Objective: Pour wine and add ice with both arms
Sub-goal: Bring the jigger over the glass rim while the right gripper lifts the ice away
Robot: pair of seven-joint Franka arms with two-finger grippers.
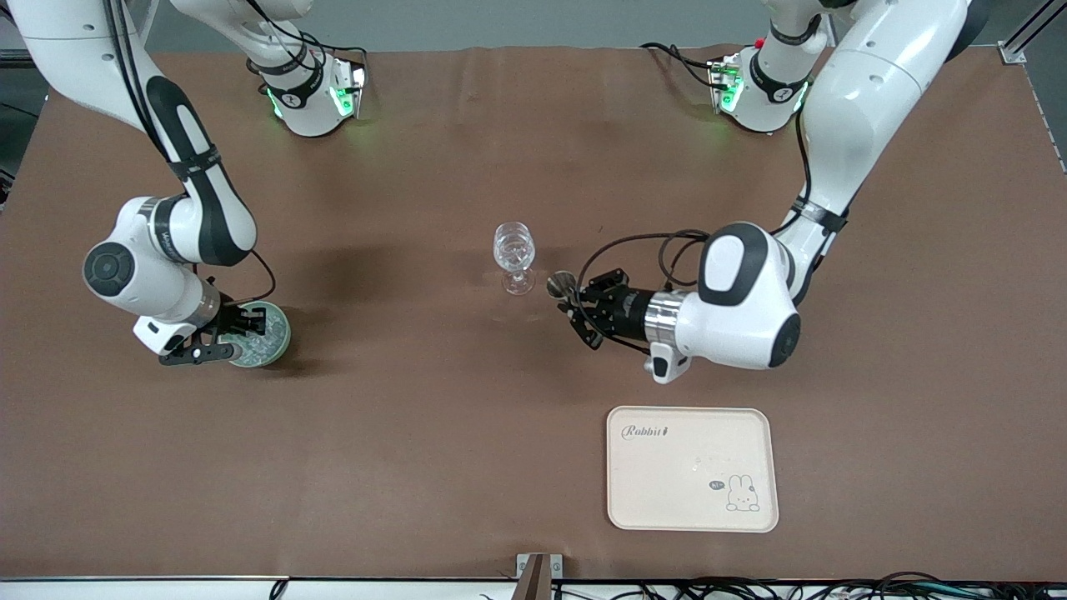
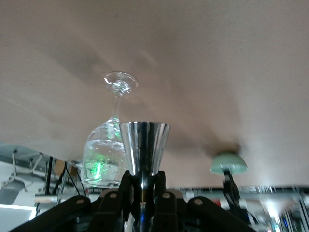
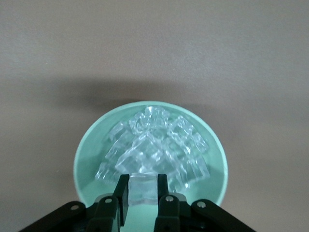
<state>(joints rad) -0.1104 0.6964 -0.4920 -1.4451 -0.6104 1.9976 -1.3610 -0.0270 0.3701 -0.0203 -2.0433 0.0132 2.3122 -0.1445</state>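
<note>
From the front view I see the wine glass (image 1: 514,257) standing in the middle of the tabletop (image 1: 417,467). The left gripper (image 1: 575,302) holds a small steel cup (image 1: 559,285) just beside it. The right gripper (image 1: 237,333) is down in the green bowl (image 1: 268,335) at the right arm's end.

In the left wrist view, the jaws are pinching the steel cup (image 2: 144,146) at its narrow base, and the wine glass (image 2: 107,145) already has clear liquid.

In the right wrist view, the jaws pinch 1 cube of the ice (image 3: 155,147). I judge that pouring is finished; next I must lift this cube and carry it over the glass.
</note>
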